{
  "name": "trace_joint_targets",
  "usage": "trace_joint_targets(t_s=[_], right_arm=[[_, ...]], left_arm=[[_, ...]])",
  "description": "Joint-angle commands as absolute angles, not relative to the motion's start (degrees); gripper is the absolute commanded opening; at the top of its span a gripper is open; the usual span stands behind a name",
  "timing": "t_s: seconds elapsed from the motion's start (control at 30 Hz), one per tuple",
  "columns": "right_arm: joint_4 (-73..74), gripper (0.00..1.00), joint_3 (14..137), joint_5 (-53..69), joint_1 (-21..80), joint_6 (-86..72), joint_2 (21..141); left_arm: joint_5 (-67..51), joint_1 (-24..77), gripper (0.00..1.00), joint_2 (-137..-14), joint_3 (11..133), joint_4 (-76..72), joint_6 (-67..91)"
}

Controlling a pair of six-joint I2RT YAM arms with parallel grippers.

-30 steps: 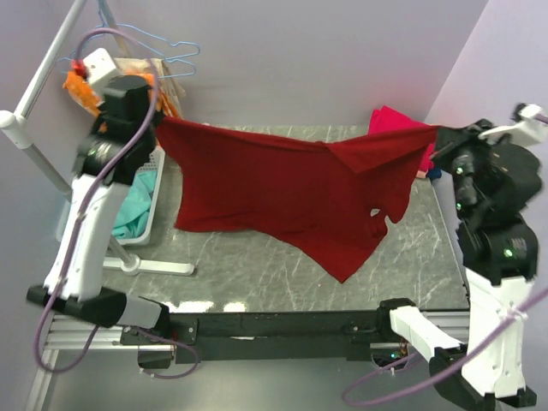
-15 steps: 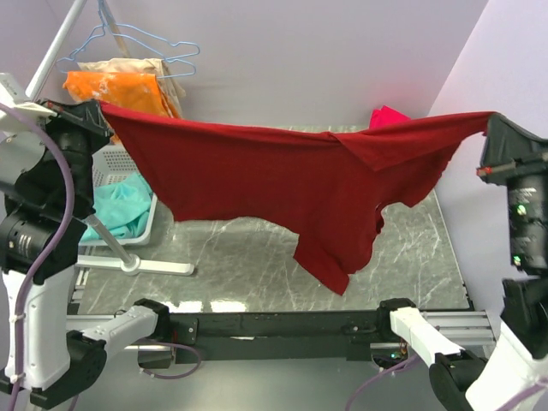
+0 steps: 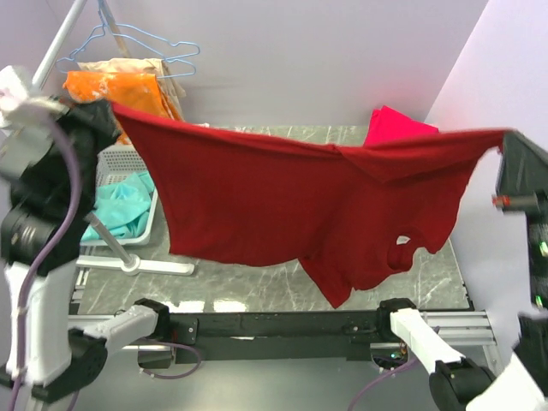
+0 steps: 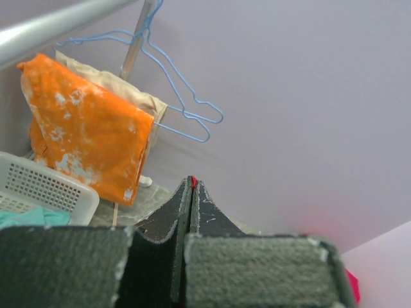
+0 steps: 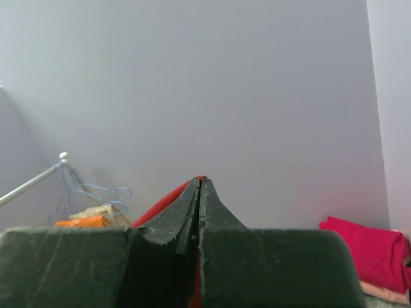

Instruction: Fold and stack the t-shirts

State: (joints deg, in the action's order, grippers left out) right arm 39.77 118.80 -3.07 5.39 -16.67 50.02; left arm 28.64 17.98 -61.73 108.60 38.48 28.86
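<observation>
Top view: the maroon t-shirt (image 3: 291, 205) hangs stretched above the surface (image 3: 257, 278), left edge to right edge, gripped by the left end effector (image 3: 110, 110) and the right end effector (image 3: 503, 135).
Left wrist: only a red sliver shows at the tips.
Right wrist: a longer red strip runs down-left from the tips. Such thin holds may slip under tension, dropping the shirt.

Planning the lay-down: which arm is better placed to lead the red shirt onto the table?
Probably the right arm: the red shirt hangs lowest nearer it, over bare table. The left arm holds its corner seemingly over the basket, off the table.
</observation>
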Motion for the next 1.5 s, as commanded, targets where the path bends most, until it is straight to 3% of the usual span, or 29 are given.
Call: trace_joint_targets(t_s=[0.0, 0.33, 0.73, 1.07, 1.23, 1.47], right_arm=[[38.8, 0.00, 121.3, -1.7, 5.5, -16.4, 44.7], [36.8, 0.00, 122.5, 1.1, 5.5, -17.8, 41.0], [26.2, 0.00, 112.5, 0.1, 5.5, -15.7, 51.6], [22.2, 0.00, 117.9, -3.1, 5.5, -12.7, 65.2], [21.5, 0.00, 118.9, -2.8, 5.5, -12.9, 66.4], [23.7, 0.00, 119.7, -2.7, 5.5, -12.9, 62.4]], left_arm=[[29.4, 17.8, 0.01, -51.9, 105.7, 34.9, 26.9], [30.0, 17.8, 0.01, -44.5, 104.4, 31.8, 26.5], [37.4, 17.8, 0.01, -61.6, 101.7, 23.8, 26.3], [39.1, 17.8, 0.01, -81.7, 111.8, 20.1, 26.7], [38.1, 17.8, 0.01, -85.3, 116.6, 20.6, 26.9], [37.8, 17.8, 0.01, -79.0, 113.0, 20.2, 26.8]])
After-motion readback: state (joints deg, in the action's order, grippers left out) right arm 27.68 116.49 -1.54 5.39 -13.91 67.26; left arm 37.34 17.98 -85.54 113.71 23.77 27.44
